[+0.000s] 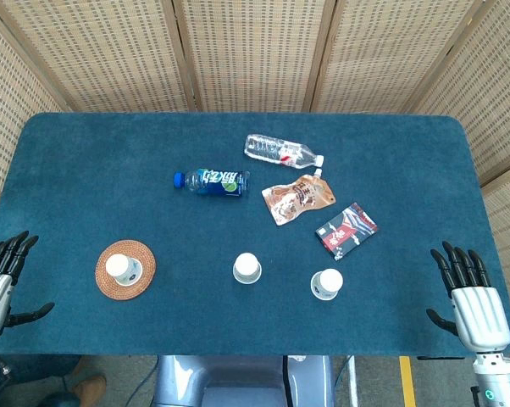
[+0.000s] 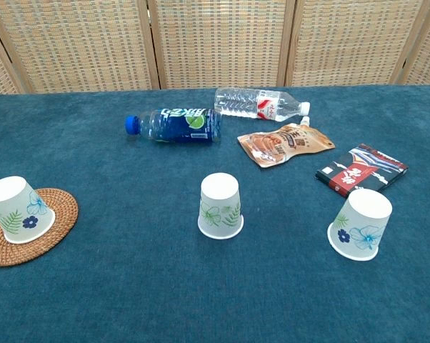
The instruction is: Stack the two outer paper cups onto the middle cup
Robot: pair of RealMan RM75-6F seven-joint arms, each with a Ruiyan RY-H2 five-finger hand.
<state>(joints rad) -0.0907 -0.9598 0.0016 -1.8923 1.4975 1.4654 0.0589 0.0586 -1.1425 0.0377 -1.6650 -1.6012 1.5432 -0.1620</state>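
Three upturned paper cups [image 2: 221, 206], two bottles [image 2: 173, 126], two packets [image 2: 285, 143]

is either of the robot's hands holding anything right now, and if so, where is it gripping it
Nothing is held. The left hand and right hand are both open at the table's near corners, apart from all three cups.

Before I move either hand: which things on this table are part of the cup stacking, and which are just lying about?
Part of the job:
- middle cup, upside down
- left cup, upside down on the woven coaster
- right cup, upside down
- left hand and right hand, both holding nothing

Lying about:
- blue bottle
- clear bottle
- brown pouch
- dark packet
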